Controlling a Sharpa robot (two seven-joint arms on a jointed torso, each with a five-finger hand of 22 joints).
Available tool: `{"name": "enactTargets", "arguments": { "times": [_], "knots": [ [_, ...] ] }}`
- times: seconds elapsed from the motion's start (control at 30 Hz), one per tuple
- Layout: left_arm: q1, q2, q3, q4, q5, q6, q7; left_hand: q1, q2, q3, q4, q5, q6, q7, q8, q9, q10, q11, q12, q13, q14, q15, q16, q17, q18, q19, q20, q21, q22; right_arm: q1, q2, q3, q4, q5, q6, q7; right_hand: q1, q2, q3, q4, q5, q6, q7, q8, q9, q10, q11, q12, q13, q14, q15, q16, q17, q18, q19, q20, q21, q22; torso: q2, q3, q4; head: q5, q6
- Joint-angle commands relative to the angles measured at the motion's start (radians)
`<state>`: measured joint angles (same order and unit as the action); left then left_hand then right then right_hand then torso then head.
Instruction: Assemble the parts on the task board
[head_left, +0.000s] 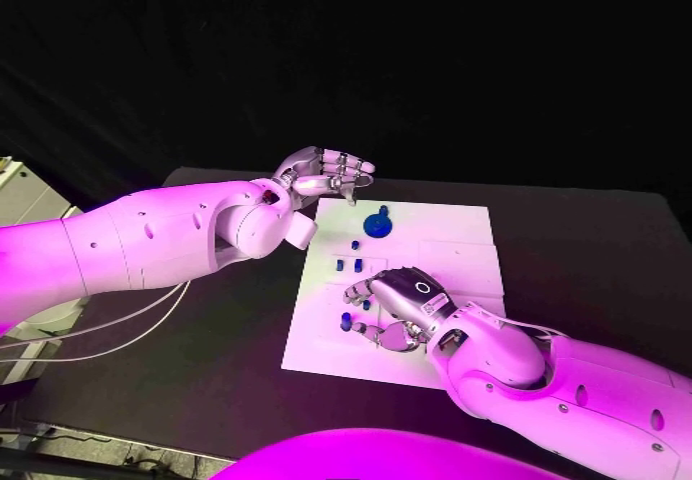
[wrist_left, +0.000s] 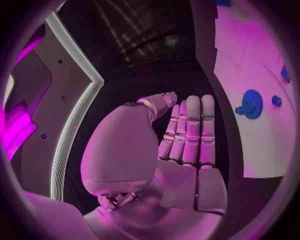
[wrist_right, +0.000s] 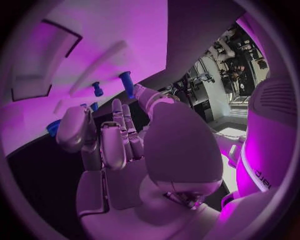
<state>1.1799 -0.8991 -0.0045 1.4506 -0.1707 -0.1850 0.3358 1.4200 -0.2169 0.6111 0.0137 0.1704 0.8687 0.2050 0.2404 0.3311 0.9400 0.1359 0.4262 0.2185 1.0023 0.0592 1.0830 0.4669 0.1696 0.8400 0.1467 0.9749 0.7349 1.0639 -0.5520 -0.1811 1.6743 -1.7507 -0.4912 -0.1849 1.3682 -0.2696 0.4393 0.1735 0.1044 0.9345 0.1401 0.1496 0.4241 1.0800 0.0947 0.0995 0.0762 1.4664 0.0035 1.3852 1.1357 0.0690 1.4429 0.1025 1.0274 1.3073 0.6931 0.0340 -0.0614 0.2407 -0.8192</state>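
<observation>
The board (head_left: 433, 250) is a flat white plate lying on the black worktop (head_left: 577, 260), and it looks stiff and smooth, with shallow recesses and raised outlines moulded into its face. The parts are small blue pieces that look like hard plastic: light, rigid and probably a little slippery, so each would want a fingertip pinch across its sides, not a full-hand grip.

The round blue disc (head_left: 376, 222) sits near the far edge of the board, just ahead of the left hand's (head_left: 326, 172) fingers. It is flat with a small knob on top, and that knob or the rim looks the best place to take it. The left hand hovers at the board's far corner, fingers straight and pressed side by side, holding nothing, as the left wrist view shows.

Two short blue pegs (head_left: 346, 266) stand upright in the board just beyond the right hand's fingertips; in the right wrist view one peg (wrist_right: 127, 84) is taller and thicker than its neighbour. They would be pinched near the top and lifted straight up, since a sideways pull could jam them.

The right hand (head_left: 400, 303) is moving above the near half of the board, fingers loosely curled and a little apart. Blue pieces (head_left: 351, 322) lie right under its fingers, with one round one (head_left: 392, 340) beneath the palm; none is pinched.
</observation>
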Motion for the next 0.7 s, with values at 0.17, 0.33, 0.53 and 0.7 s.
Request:
{"name": "enactTargets", "arguments": {
  "times": [0.17, 0.33, 0.53, 0.7],
  "knots": [
    [0.001, 0.001, 0.001, 0.0, 0.005, 0.02, 0.002, 0.001, 0.007, -0.005, 0.001, 0.004, -0.006, 0.0, -0.003, -0.001, -0.008, 0.002, 0.005, -0.001, -0.004, 0.001, -0.007, -0.001, 0.015, 0.001, 0.007, -0.002, -0.002, 0.026, -0.085, 0.014, 0.069, 0.099, -0.103, 0.063, 0.03, 0.023, -0.077, 0.017, 0.0, -0.012, 0.002, -0.017, -0.01, -0.027, 0.0, 0.04, 0.004, 0.01, 0.007, -0.006, -0.008, 0.021, -0.003, 0.005, -0.008, 0.124, -0.003, -0.001, -0.0029, -0.023, 0.021],
    [0.0, -0.003, 0.0, 0.0, 0.005, 0.024, 0.001, 0.001, 0.007, -0.005, 0.001, 0.004, -0.006, 0.0, -0.003, -0.001, -0.008, 0.002, 0.005, -0.001, -0.004, 0.001, -0.007, -0.001, 0.015, 0.001, 0.007, -0.002, -0.002, 0.091, -0.212, 0.022, 0.122, 0.318, -0.049, 0.062, 0.044, 0.042, -0.092, 0.035, 0.001, 0.017, 0.019, -0.012, -0.013, 0.031, -0.003, 0.102, 0.02, 0.016, 0.004, 0.001, 0.003, 0.017, 0.008, 0.003, 0.02, 0.132, -0.006, -0.0023, -0.0071, -0.052, 0.029],
    [0.0, -0.006, -0.003, 0.002, 0.006, 0.025, 0.001, 0.001, 0.008, -0.006, 0.002, 0.004, -0.006, 0.0, -0.003, -0.002, -0.009, 0.002, 0.008, -0.002, -0.004, 0.001, -0.007, -0.002, 0.015, 0.001, 0.007, -0.003, -0.003, 0.167, -0.368, 0.025, 0.163, 0.503, 0.1, -0.016, -0.014, 0.06, -0.179, 0.114, 0.001, 0.075, -0.039, 0.064, 0.02, 0.27, -0.065, 0.941, 0.84, 0.046, -0.05, 0.054, 0.102, -0.017, 0.065, -0.05, 0.232, 0.194, -0.011, -0.0051, -0.0158, -0.087, 0.043],
    [0.0, -0.002, -0.004, 0.004, 0.009, 0.034, 0.001, -0.001, 0.007, -0.007, 0.002, 0.004, -0.006, 0.0, -0.003, -0.002, -0.009, 0.002, 0.008, -0.002, -0.004, 0.002, -0.007, -0.002, 0.015, 0.001, 0.008, -0.004, -0.003, 0.184, -0.445, 0.018, 0.178, 0.553, 0.15, -0.068, -0.063, 0.096, -0.297, 0.116, 0.002, 0.067, -0.04, 0.117, 0.051, 0.419, -0.073, 1.378, 1.375, 0.073, -0.052, 0.125, 0.261, -0.034, 0.086, -0.047, 0.338, 0.217, -0.015, -0.0038, -0.022, -0.09, 0.042]
  ]
}}
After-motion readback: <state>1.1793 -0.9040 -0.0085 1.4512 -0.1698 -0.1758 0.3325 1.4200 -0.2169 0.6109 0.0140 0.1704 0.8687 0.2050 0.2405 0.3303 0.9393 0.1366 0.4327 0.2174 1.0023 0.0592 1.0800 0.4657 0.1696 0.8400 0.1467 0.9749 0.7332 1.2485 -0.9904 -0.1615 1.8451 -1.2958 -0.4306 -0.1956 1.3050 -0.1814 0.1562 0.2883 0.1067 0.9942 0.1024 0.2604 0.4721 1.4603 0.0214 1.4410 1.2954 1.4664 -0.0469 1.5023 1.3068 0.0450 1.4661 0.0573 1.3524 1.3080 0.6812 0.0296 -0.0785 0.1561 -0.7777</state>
